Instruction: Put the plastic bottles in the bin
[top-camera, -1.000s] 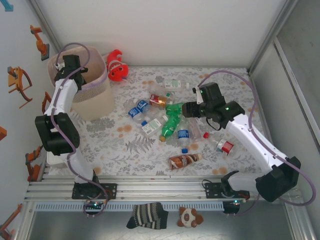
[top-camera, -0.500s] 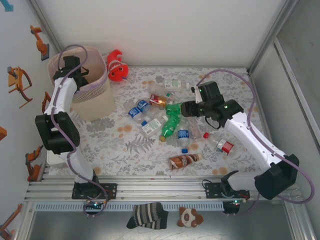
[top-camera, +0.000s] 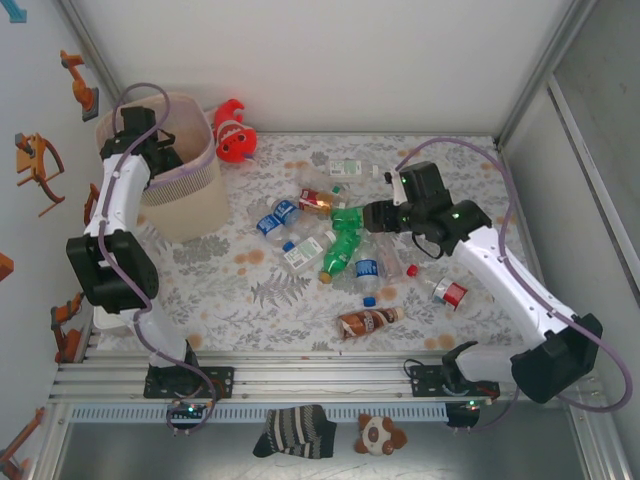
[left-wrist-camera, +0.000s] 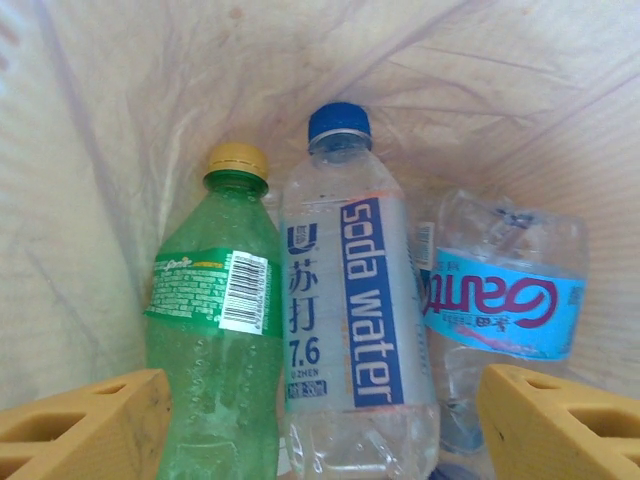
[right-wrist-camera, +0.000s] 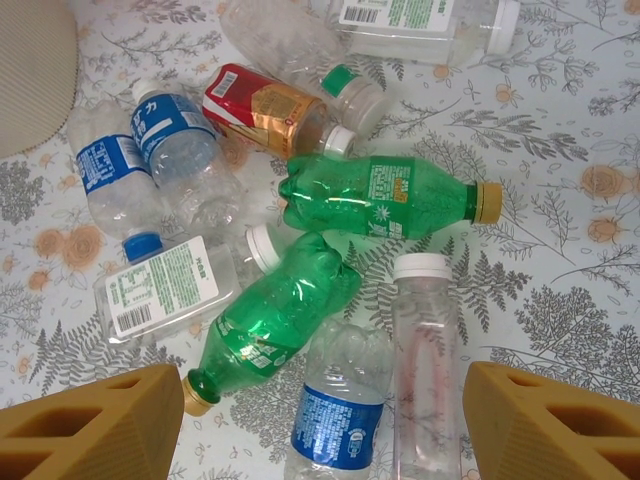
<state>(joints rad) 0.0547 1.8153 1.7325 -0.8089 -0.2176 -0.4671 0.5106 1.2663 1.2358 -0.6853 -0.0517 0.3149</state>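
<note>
The pale-pink bin (top-camera: 192, 205) stands at the far left of the table. My left gripper (top-camera: 158, 152) hangs inside its mouth, open and empty. Below that gripper (left-wrist-camera: 320, 388), inside the bin, lie a green bottle (left-wrist-camera: 215, 330), a soda water bottle (left-wrist-camera: 350, 300) and a crushed blue-labelled bottle (left-wrist-camera: 505, 290). My right gripper (top-camera: 373, 216) hovers open over the pile of bottles mid-table. Under this gripper (right-wrist-camera: 322, 380) are a crushed green bottle (right-wrist-camera: 275, 315), a blue-labelled clear bottle (right-wrist-camera: 335, 410) and a white-capped clear bottle (right-wrist-camera: 425, 370). Another green bottle (right-wrist-camera: 385, 197) lies beyond.
A red-orange fish plush (top-camera: 234, 130) sits beside the bin. Apart from the pile lie a brown bottle (top-camera: 365, 322), a red-labelled bottle (top-camera: 450, 293) and a clear bottle (top-camera: 345, 168) at the back. A blue cap (top-camera: 369, 299) sits on the blue-labelled clear bottle. Side walls enclose the table.
My left arm has shifted slightly over the bin. My right gripper has stayed in place over the pile. No bottle has moved.
</note>
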